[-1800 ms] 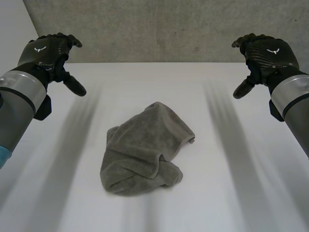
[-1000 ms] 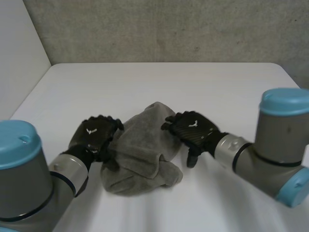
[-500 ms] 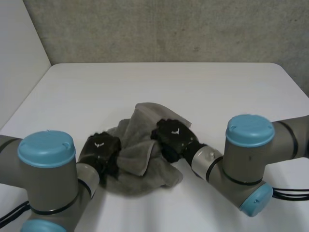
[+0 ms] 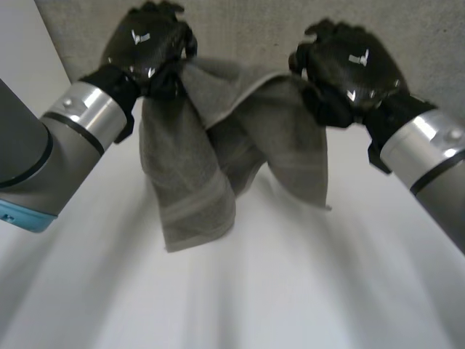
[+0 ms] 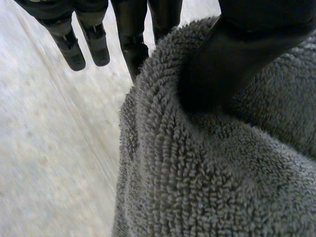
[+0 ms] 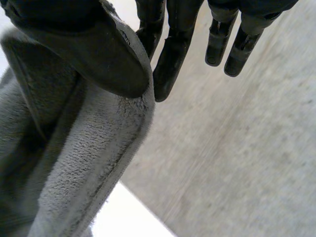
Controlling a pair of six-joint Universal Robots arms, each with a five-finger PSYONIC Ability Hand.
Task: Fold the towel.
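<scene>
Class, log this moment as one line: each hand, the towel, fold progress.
left hand: pinching towel | right hand: pinching towel | towel: hanging bunched between hands, above table | fold: not yet made

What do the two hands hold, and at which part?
Both hold the grey towel: the left hand pinches its top at one side, the right hand at the other.

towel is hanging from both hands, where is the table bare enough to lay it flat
The table is bare across the near stretch below the hanging ends of the towel, bordered by the left arm and the right arm. It is crowded only up high, where the left hand and right hand pinch the towel bunched between them.
</scene>
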